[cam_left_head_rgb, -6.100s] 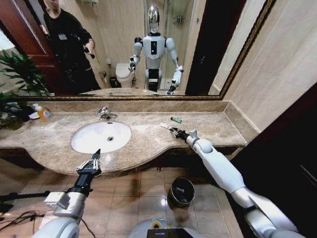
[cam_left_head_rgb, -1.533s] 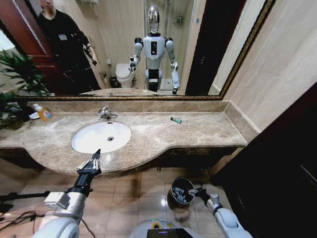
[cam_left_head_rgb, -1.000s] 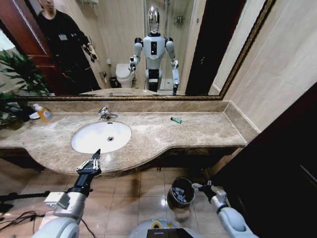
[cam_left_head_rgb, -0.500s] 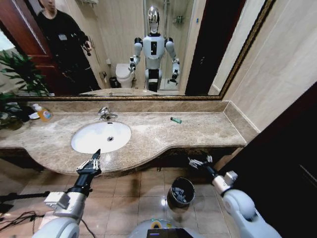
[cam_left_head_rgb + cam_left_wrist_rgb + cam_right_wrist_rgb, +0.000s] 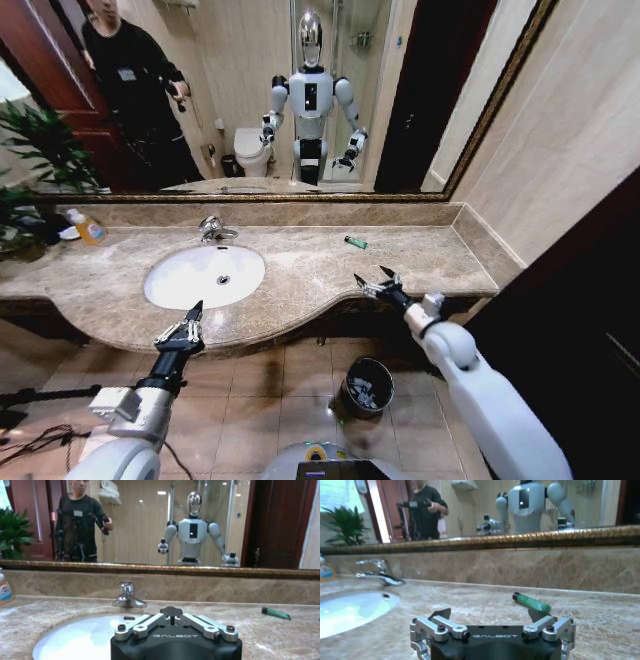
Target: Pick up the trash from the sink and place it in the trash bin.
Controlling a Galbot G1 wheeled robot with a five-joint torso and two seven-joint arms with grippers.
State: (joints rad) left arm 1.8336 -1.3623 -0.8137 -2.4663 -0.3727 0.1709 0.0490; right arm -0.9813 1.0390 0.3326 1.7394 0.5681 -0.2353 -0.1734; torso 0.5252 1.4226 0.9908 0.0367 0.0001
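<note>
Our right gripper (image 5: pixel 378 281) hangs over the front edge of the counter (image 5: pixel 420 255), its fingers spread wide apart with nothing between them; in the right wrist view the two metal fingertips (image 5: pixel 440 613) stand open on either side of a bare stretch of marble. Just beyond them lies a small green tube (image 5: pixel 532 602), round and ridged with a dark cap, resting flat on the stone near the back wall; from the head it shows as a short green bit (image 5: pixel 355 242) well apart from the sink (image 5: pixel 204 276). The sink is a smooth white oval bowl with a small drain hole in the middle, and we see no litter in it. A shiny chrome tap (image 5: pixel 212 229) stands at its back rim. The counter is polished beige-brown marble with a curved front edge. On the tiled floor below our right arm stands the trash bin (image 5: pixel 365 387), a round black can with a bright metal rim, holding a few pale scraps. Our left gripper (image 5: pixel 181 331) waits at the counter's front edge before the sink, fingers closed and holding nothing.
</note>
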